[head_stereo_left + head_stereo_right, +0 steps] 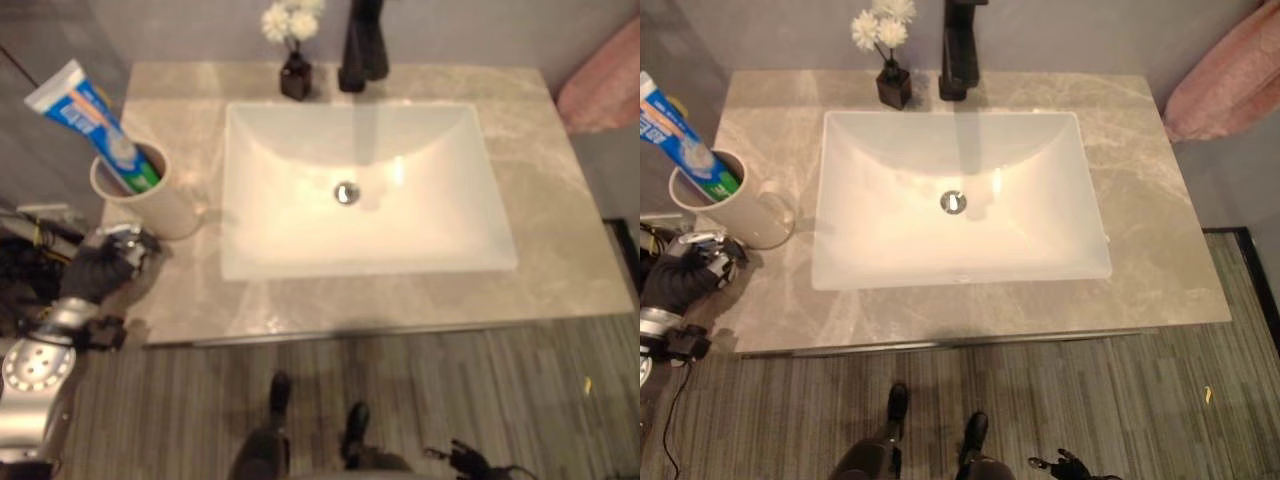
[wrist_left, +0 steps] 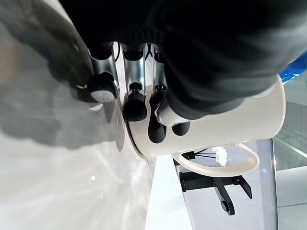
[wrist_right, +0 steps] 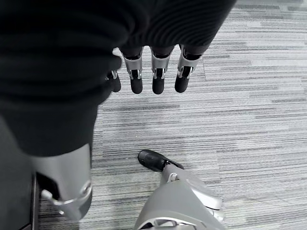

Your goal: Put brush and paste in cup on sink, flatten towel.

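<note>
left hand (image 1: 100,268) fingers (image 2: 135,106) relaxed, holding nothing, tips just beside cup (image 1: 152,200). paste (image 1: 90,118) stood in cup; brush not visible. right hand (image 3: 148,72) hung empty, fingers straight. towel (image 1: 1225,85) hanging on wall right of counter; flattening likely next, needing the right hand.

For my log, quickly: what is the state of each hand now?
Left hand: nearly closed, empty, beside the cup.
Right hand: open, empty.
</note>
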Robot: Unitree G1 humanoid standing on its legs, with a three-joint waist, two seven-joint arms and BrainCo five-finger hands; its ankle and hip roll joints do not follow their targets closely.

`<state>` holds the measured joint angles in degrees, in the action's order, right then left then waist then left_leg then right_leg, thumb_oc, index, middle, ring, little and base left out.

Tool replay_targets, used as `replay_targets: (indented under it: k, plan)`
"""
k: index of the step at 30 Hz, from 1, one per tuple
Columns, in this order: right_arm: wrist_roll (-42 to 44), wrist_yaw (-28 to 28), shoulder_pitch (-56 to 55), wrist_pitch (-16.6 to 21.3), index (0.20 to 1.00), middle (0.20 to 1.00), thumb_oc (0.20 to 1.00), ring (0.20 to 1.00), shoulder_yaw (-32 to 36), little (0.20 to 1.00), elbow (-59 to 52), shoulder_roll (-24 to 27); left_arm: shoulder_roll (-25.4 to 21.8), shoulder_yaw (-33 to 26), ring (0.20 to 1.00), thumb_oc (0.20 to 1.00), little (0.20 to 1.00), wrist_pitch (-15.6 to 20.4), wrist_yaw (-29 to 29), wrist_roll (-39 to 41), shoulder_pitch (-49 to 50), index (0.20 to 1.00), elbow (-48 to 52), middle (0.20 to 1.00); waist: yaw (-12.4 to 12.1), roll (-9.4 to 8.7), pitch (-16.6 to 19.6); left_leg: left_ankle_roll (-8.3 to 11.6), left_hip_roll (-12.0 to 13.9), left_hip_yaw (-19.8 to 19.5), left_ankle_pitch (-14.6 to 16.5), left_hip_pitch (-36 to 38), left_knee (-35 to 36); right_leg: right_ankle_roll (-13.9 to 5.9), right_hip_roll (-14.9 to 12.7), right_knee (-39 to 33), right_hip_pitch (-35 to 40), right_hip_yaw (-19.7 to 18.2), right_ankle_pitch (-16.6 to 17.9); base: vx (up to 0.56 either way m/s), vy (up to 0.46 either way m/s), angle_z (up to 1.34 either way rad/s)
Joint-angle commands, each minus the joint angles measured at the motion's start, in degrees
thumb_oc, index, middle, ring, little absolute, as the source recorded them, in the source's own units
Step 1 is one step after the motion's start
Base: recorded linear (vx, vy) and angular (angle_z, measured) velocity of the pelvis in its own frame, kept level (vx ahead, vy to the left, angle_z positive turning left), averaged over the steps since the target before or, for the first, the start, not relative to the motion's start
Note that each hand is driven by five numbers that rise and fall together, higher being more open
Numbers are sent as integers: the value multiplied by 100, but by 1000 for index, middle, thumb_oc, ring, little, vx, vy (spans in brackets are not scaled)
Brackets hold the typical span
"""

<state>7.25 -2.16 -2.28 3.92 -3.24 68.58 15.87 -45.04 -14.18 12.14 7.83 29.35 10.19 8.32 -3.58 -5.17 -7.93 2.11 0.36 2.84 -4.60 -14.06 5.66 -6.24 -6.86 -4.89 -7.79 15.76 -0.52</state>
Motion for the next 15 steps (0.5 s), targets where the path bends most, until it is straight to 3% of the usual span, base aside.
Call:
replay_targets:
  k: [1,9,15]
  plan:
    - [135,71,76,-21,1000,1000,1000,1000,-228,1000,99,129,-84,-177,200,200,200,154,-42,7,153,200,32,200,30,-10,-4,-173,75,-225,445,110,-66,-375,-263,-11,115,124,471,19,-5,-5]
    - [65,-11,-77,-27,1000,1000,1000,1000,-153,1000,194,139,-205,-640,200,200,200,40,407,133,1073,200,417,200,-89,21,58,-152,120,-207,476,330,-66,-334,-213,-11,323,137,315,8,-27,-5]
    - [56,0,-74,-6,1000,1000,1000,1000,-95,1000,224,169,-212,-676,200,200,200,-13,594,237,1331,200,611,200,-157,55,119,-123,147,-210,479,422,-66,-314,-192,-11,429,197,220,-10,-29,-2]
